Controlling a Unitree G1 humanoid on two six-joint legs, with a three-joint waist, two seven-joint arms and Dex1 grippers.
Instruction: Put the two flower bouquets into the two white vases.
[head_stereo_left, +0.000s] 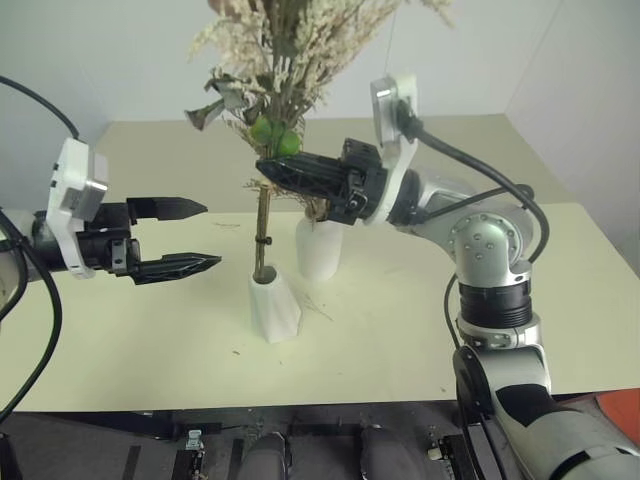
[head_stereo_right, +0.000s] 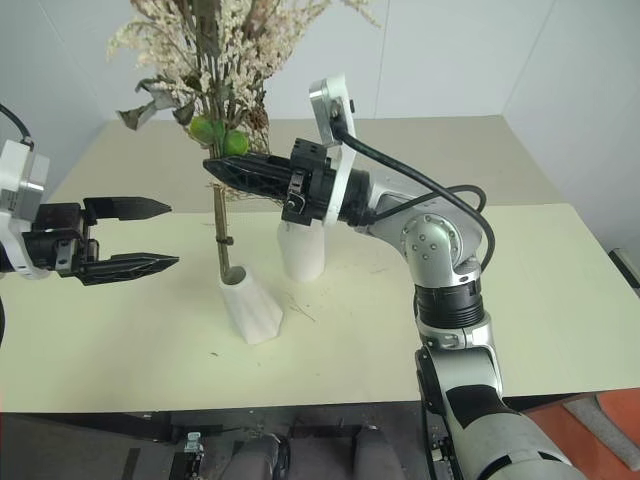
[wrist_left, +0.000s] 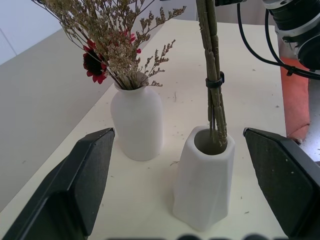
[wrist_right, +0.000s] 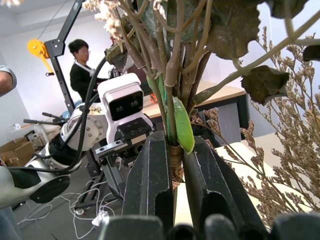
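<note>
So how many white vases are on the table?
2. The tapered vase stands nearer the robot, holding the stems of the bunch in the right hand. The rounded vase stands just behind it, with the red-bloomed bunch inside.

Two vases (head_stereo_left: 273, 305) (head_stereo_left: 319, 247) stand close together; table (head_stereo_left: 500, 300) around is open.

The cream-white bouquet (head_stereo_left: 275, 60) stands upright, its tied stems dipping into the tapered vase (head_stereo_left: 273, 305). Just behind, the rounded bottle vase (wrist_left: 137, 122) holds the beige bouquet (wrist_left: 107, 45) with red blooms.
</note>
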